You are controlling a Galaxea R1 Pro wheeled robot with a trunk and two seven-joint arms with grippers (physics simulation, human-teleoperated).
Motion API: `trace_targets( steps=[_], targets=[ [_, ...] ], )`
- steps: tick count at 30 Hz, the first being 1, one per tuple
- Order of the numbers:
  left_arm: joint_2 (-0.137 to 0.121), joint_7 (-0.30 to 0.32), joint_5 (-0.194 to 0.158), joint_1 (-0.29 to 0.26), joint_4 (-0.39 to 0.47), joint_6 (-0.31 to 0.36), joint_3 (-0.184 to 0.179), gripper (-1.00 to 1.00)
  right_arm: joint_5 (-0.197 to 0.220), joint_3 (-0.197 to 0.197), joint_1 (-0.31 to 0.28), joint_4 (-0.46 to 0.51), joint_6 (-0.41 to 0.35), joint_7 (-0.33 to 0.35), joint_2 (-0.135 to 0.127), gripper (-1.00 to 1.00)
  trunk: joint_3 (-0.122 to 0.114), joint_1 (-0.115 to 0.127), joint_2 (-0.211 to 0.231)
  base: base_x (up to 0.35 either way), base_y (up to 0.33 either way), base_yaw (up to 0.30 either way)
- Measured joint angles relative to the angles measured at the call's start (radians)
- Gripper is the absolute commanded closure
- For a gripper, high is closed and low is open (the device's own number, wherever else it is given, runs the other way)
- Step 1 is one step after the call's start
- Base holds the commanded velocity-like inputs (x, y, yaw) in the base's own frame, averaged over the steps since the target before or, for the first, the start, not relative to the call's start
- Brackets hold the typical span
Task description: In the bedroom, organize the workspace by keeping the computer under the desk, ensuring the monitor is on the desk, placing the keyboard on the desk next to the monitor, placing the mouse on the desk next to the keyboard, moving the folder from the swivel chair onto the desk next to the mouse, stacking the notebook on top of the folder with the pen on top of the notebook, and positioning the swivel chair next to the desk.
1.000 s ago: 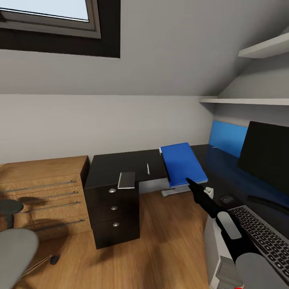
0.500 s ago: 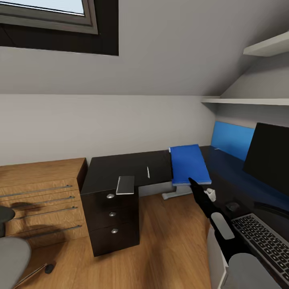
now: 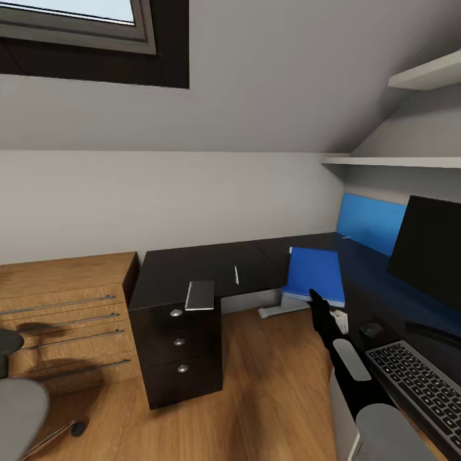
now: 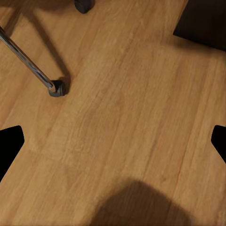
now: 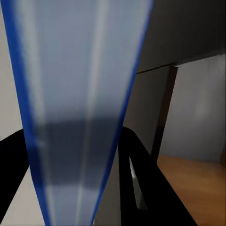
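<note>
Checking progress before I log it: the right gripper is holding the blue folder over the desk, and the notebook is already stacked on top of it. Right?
Not quite. The right gripper does hold the blue folder over the desk, but the notebook is not on it: the head view shows it lying apart on the desk corner above the drawers, with the pen nearby.

A light wooden dresser [image 3: 64, 320] with long bar handles stands against the grey wall, beside the left end of the desk. Two white shelves [image 3: 390, 162] hang in the right corner, and a dark-framed skylight [image 3: 96, 38] sits in the slope above.
</note>
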State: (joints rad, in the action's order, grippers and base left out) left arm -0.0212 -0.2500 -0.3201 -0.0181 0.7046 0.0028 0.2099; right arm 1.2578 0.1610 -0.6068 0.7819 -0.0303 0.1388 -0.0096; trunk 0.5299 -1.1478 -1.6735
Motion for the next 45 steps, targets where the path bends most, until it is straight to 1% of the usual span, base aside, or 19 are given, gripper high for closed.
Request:
trace_targets(
  steps=[1, 3, 4, 7, 10, 11, 16, 18, 24, 29, 33, 36, 40, 45],
  targets=[
    [0.0, 0.0, 0.0, 0.0, 0.0, 0.0, 0.0, -1.0, 0.0, 0.0, 0.0, 0.0, 0.008, -0.003, 0.0, 1.0, 0.0, 0.0, 0.0, 0.0, 0.0, 0.0],
    [0.0, 0.0, 0.0, 0.0, 0.0, 0.0, -0.001, -1.0, 0.0, 0.002, 0.0, 0.0, 0.068, -0.012, 0.001, 1.0, 0.0, 0.0, 0.0, 0.0, 0.0, 0.0],
    [0.0, 0.0, 0.0, 0.0, 0.0, 0.0, 0.0, -1.0, 0.001, 0.001, 0.0, 0.0, 0.113, -0.016, 0.0, 1.0, 0.0, 0.0, 0.0, 0.0, 0.0, 0.0],
    [0.0, 0.0, 0.0, 0.0, 0.0, 0.0, -0.002, -1.0, 0.003, -0.002, 0.0, 0.001, 0.14, -0.017, 0.002, 1.0, 0.0, 0.0, 0.0, 0.0, 0.0, 0.0],
    [0.0, -0.001, 0.0, 0.0, 0.0, 0.0, -0.015, -1.0, 0.004, -0.004, 0.0, 0.002, 0.15, -0.014, 0.014, 1.0, 0.0, 0.0, 0.0, 0.0, 0.0, 0.0],
    [0.0, -0.001, -0.001, 0.0, -0.001, 0.0, -0.024, -1.0, 0.004, -0.005, 0.0, 0.003, 0.151, -0.013, 0.026, 1.0, 0.0, 0.0, 0.0, 0.0, 0.0, 0.0],
    [0.0, -0.001, 0.0, 0.0, -0.005, 0.0, -0.038, -1.0, 0.005, -0.006, 0.0, 0.005, 0.149, -0.007, 0.042, 1.0, 0.0, 0.0, 0.0, 0.0, 0.0, 0.0],
    [0.0, -0.001, 0.0, 0.0, -0.009, -0.001, -0.043, -1.0, 0.005, -0.006, 0.0, 0.006, 0.148, -0.008, 0.042, 1.0, 0.0, 0.0, 0.0, 0.0, 0.0, 0.0],
    [0.0, -0.001, 0.0, 0.0, -0.009, -0.003, -0.044, -1.0, 0.008, -0.001, 0.0, 0.004, 0.15, -0.007, 0.048, 1.0, 0.0, 0.0, 0.0, 0.095, 0.0, 0.0],
    [0.0, -0.001, 0.0, 0.0, -0.009, -0.048, -0.044, -1.0, 0.019, 0.003, 0.0, 0.002, 0.153, -0.013, 0.049, 1.0, 0.0, 0.001, 0.0, 0.299, 0.0, 0.0],
    [0.0, -0.002, -0.001, 0.0, -0.009, -0.058, -0.045, -1.0, 0.019, 0.007, 0.0, -0.001, 0.155, -0.016, 0.047, 1.0, 0.0, 0.0, 0.0, 0.173, -0.001, 0.0],
    [0.0, -0.002, -0.001, 0.0, -0.01, -0.06, -0.045, -1.0, 0.019, 0.036, 0.0, -0.027, 0.158, -0.018, 0.043, 1.0, 0.0, 0.0, 0.0, 0.029, -0.07, 0.0],
    [0.0, -0.002, -0.001, 0.0, -0.01, -0.06, -0.045, -1.0, 0.018, 0.093, -0.002, -0.074, 0.167, -0.023, 0.04, 1.0, 0.0, 0.0, 0.0, 0.006, -0.104, 0.0],
    [0.0, -0.002, -0.001, 0.0, -0.01, -0.061, -0.044, -1.0, 0.016, 0.099, -0.003, -0.081, 0.171, -0.025, 0.04, 1.0, 0.0, 0.0, 0.0, 0.001, -0.016, 0.0]
  ],
)
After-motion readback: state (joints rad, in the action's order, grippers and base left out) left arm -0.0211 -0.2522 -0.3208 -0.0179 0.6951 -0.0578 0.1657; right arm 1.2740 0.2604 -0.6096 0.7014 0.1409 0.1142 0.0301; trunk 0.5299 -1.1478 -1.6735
